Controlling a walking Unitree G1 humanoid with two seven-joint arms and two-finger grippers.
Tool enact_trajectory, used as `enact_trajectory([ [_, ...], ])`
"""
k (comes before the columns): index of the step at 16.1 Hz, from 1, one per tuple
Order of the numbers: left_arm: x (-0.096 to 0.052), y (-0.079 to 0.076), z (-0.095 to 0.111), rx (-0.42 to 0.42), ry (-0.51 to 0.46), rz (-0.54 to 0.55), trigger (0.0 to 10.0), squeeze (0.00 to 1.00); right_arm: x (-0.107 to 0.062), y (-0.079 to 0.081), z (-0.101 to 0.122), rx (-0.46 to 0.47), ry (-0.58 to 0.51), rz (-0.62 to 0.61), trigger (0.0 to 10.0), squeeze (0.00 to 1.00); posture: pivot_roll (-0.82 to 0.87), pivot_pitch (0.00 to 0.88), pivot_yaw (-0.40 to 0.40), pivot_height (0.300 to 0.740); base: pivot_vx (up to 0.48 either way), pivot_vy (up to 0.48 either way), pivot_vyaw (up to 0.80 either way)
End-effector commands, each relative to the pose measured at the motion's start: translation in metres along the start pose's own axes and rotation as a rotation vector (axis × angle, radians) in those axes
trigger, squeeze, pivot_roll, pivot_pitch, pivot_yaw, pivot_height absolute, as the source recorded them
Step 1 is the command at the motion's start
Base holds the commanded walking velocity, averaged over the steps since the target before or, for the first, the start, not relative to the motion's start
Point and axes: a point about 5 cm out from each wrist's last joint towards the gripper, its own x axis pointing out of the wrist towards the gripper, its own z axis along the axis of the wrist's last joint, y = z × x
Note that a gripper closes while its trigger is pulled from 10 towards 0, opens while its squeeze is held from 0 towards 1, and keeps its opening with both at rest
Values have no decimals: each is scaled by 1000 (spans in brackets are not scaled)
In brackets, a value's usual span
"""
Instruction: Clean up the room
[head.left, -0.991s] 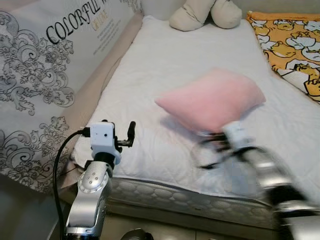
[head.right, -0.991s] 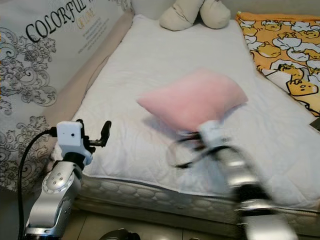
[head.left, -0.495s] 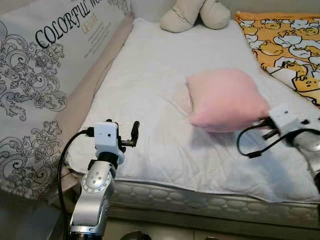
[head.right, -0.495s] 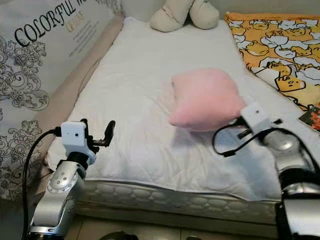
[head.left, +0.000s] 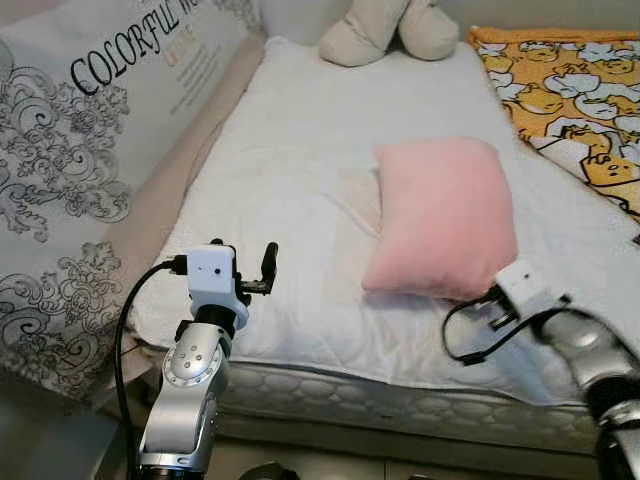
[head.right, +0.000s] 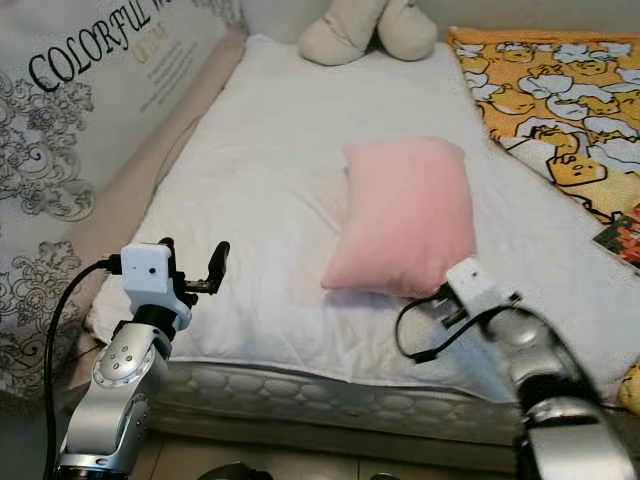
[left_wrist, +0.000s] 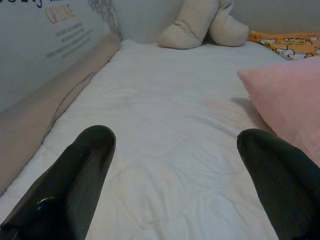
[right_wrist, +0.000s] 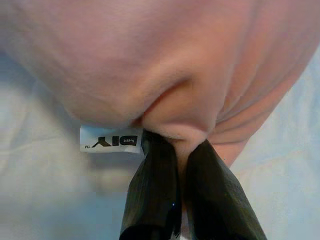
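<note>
Right gripper (right_wrist: 181, 150): we had its two black fingers clamped tight on a pinched fold at the near edge of the pink pillow (head.left: 445, 215), beside a white sewn-in label (right_wrist: 109, 141). From the head camera, our right arm reached in from the lower right, its white wrist camera (head.left: 523, 287) just at the pillow's near corner.

Pink pillow: it lay flat on the white mattress (head.left: 300, 160), lengthwise, right of the bed's middle and toward the near edge. Its near corner was the part we gripped.

Left gripper (left_wrist: 170, 165): we held its fingers spread wide apart with nothing between them. It was raised at the near left corner of the mattress, pointing up the bed, well apart from the pillow.

Other items noted: a beige plush toy (head.left: 390, 28) at the far end of the mattress; an orange blanket with a yellow cartoon print (head.left: 580, 95) along the right side; a white panel with grey scrollwork and the word "COLORFUL" (head.left: 90, 120) along the left side of the bed.
</note>
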Motion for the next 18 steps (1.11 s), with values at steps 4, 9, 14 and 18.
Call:
enact_trajectory([
  [4, 3, 5, 3, 12, -10, 1, 10000, 0, 0, -3, 9, 131, -114, -115, 10000, 1000, -62, 0, 98, 740, 0, 0, 0],
  [9, 6, 0, 2, 7, -9, -14, 10000, 0, -3, -5, 65, 252, -487, -189, 10000, 1000, -70, 0, 96, 740, 0, 0, 0],
  [14, 5, 1, 2, 6, -10, -11, 10000, 0, -2, 25, 45, 230, -433, -79, 10000, 1000, -66, 0, 90, 740, 0, 0, 0],
  [18, 4, -2, 1, -5, -12, -18, 10000, 0, -16, -25, 35, 148, -376, -191, 10000, 1000, -67, 0, 89, 740, 0, 0, 0],
])
